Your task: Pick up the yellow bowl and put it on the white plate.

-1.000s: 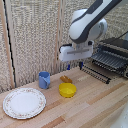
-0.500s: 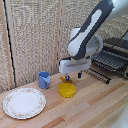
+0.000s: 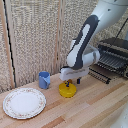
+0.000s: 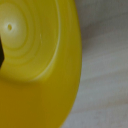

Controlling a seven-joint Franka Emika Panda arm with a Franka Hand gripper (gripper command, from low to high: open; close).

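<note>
The yellow vessel (image 3: 67, 90) is a small round bowl standing on the wooden table, to the exterior view's right of the white plate (image 3: 24, 102). My gripper (image 3: 70, 82) has come down right onto the bowl, with its fingers at the rim. In the wrist view the bowl (image 4: 35, 60) fills most of the picture from very close, and only a dark sliver of one finger (image 4: 1, 54) shows at the edge. The jaws look spread and are not clamped on the bowl. The plate lies flat with nothing on it.
A blue mug (image 3: 44, 80) stands between the plate and the bowl, towards the back. A dark wire dish rack (image 3: 112, 62) is at the exterior view's right. A slatted screen (image 3: 35, 35) closes the back of the table.
The arm has lowered, bringing the gripper from above the bowl down onto it. The bowl, mug and plate have not moved.
</note>
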